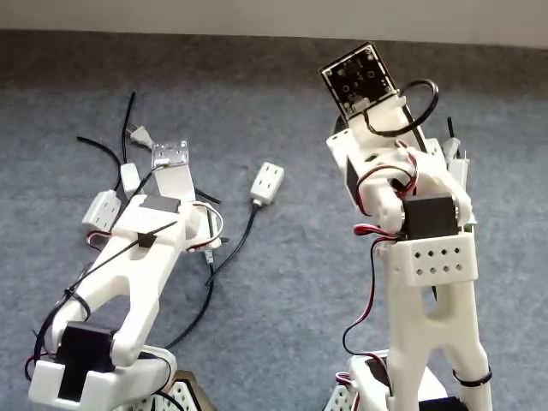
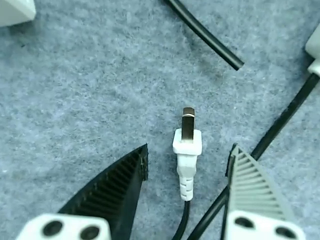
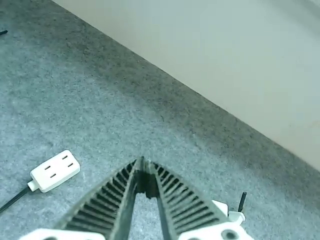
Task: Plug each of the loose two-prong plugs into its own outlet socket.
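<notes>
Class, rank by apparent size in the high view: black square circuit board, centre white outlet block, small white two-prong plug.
1. Black square circuit board, though raised nearer the camera.
2. Centre white outlet block.
3. White two-prong plug.

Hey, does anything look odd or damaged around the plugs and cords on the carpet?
One black cord stops in a bare blunt end with no plug on it, close to the white plug lying between the open fingers of the left gripper. It looks cut off. Other black cords end bare too, such as the two at the back left.
</notes>
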`<state>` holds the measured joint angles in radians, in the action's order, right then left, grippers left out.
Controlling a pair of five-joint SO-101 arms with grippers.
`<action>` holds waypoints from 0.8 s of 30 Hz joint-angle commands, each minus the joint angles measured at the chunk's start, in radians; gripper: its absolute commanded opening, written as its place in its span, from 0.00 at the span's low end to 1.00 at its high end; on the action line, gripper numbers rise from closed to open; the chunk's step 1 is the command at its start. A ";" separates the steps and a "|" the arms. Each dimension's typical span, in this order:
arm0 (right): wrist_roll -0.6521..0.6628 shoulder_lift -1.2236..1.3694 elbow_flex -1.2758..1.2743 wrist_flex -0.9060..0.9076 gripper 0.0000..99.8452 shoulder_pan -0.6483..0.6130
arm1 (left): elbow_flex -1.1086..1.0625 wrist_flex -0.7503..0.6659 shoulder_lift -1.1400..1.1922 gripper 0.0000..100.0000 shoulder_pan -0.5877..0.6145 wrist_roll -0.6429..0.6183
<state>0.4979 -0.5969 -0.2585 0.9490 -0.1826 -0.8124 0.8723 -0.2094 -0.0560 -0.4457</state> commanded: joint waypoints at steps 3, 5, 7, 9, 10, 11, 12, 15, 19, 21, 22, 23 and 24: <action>-0.012 -0.007 0.048 -0.013 0.01 0.010 | 0.002 -0.011 -0.002 0.26 0.005 -0.021; -0.012 -0.007 0.048 -0.013 0.01 0.010 | 0.002 -0.011 -0.002 0.26 0.005 -0.021; -0.012 -0.007 0.048 -0.013 0.01 0.010 | 0.002 -0.011 -0.002 0.26 0.002 -0.021; -0.012 -0.007 0.048 -0.013 0.01 0.010 | -0.002 -0.011 -0.001 0.25 -0.012 -0.021; -0.012 -0.007 0.048 -0.013 0.01 0.010 | -0.010 -0.017 -0.001 0.23 -0.018 -0.021; -0.012 -0.007 0.048 -0.013 0.01 0.010 | -0.013 -0.025 -0.001 0.21 -0.019 -0.021; -0.012 -0.007 0.048 -0.013 0.01 0.010 | -0.019 -0.048 -0.001 0.20 -0.019 -0.021; -0.012 -0.007 0.048 -0.013 0.01 0.010 | -0.021 -0.071 0.007 0.20 -0.019 -0.021; -0.012 -0.007 0.048 -0.013 0.01 0.010 | 0.039 -0.068 0.081 0.20 -0.021 -0.023; -0.012 -0.007 0.048 -0.013 0.01 0.010 | 0.076 -0.057 0.124 0.19 -0.021 -0.023; -0.012 -0.007 0.048 -0.013 0.01 0.010 | 0.093 -0.028 0.142 0.20 -0.021 -0.023; -0.012 -0.007 0.048 -0.013 0.01 0.010 | 0.114 0.006 0.159 0.20 -0.022 -0.023; -0.012 -0.007 0.048 -0.013 0.01 0.010 | 0.139 0.043 0.177 0.20 -0.022 -0.023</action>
<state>0.4979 -0.5969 -0.2585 0.9490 -0.1826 -0.7480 0.8401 -0.0621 -0.0575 -0.4611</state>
